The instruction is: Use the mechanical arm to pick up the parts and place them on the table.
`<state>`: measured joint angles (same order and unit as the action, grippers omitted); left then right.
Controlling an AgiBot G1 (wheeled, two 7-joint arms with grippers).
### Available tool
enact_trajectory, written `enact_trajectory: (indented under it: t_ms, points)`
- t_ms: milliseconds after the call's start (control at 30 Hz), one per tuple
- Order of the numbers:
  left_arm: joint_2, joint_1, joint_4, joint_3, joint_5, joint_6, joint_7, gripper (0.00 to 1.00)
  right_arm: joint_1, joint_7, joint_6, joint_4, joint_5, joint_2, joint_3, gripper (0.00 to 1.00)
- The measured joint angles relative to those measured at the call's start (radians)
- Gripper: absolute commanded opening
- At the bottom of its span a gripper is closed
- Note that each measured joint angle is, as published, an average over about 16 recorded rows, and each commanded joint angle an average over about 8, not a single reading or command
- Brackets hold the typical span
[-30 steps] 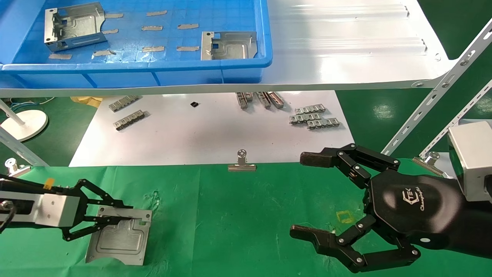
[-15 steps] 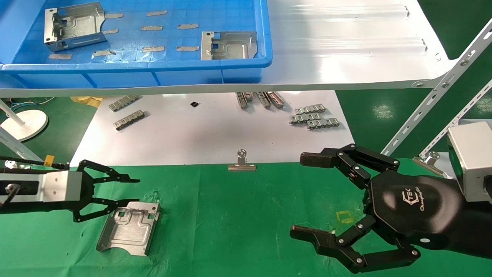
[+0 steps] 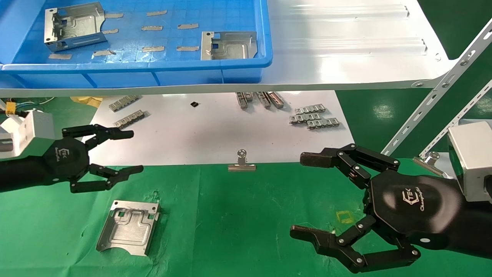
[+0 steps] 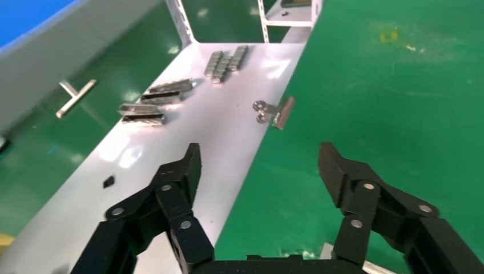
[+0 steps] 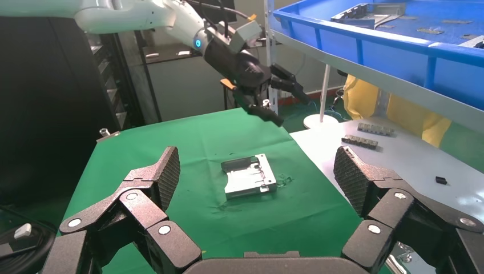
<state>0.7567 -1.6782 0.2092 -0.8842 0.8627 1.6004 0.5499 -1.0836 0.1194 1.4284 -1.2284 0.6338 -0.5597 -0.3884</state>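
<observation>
One silvery bracket (image 3: 129, 227) lies flat on the green table (image 3: 238, 215) at front left; it also shows in the right wrist view (image 5: 249, 175). Two more brackets sit in the blue tray (image 3: 161, 73) on the shelf, one at far left (image 3: 73, 26) and one near its right wall (image 3: 229, 45). My left gripper (image 3: 130, 151) is open and empty, raised above and behind the placed bracket, over the table's back edge. In the left wrist view its fingers (image 4: 182, 171) spread over the white sheet and cloth. My right gripper (image 3: 305, 196) is open and empty at front right.
A white sheet (image 3: 215, 130) behind the table carries several small toothed metal strips (image 3: 313, 117). A binder clip (image 3: 241, 163) sits at the cloth's back edge, another (image 3: 428, 161) at far right. The glossy white shelf (image 3: 346, 50) overhangs the sheet, with slanted perforated struts (image 3: 434, 92) at right.
My left gripper let go of the bracket, which now lies flat on the cloth. It then rose and moved back, away from the bracket. The right arm stayed still.
</observation>
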Motion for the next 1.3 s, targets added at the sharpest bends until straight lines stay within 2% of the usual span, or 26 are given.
enact_trajectory:
  t_ms: [533, 1300]
  points:
    - [-0.012, 0.051, 0.085, 0.047, -0.023, -0.009, -0.075, 1.00, 0.000, 0.000, 0.000, 0.000, 0.000, 0.000, 0.000, 1.00]
    - [-0.066, 0.274, 0.485, 0.272, -0.068, -0.048, -0.342, 1.00, 0.000, 0.000, 0.000, 0.000, 0.000, 0.000, 0.000, 1.00]
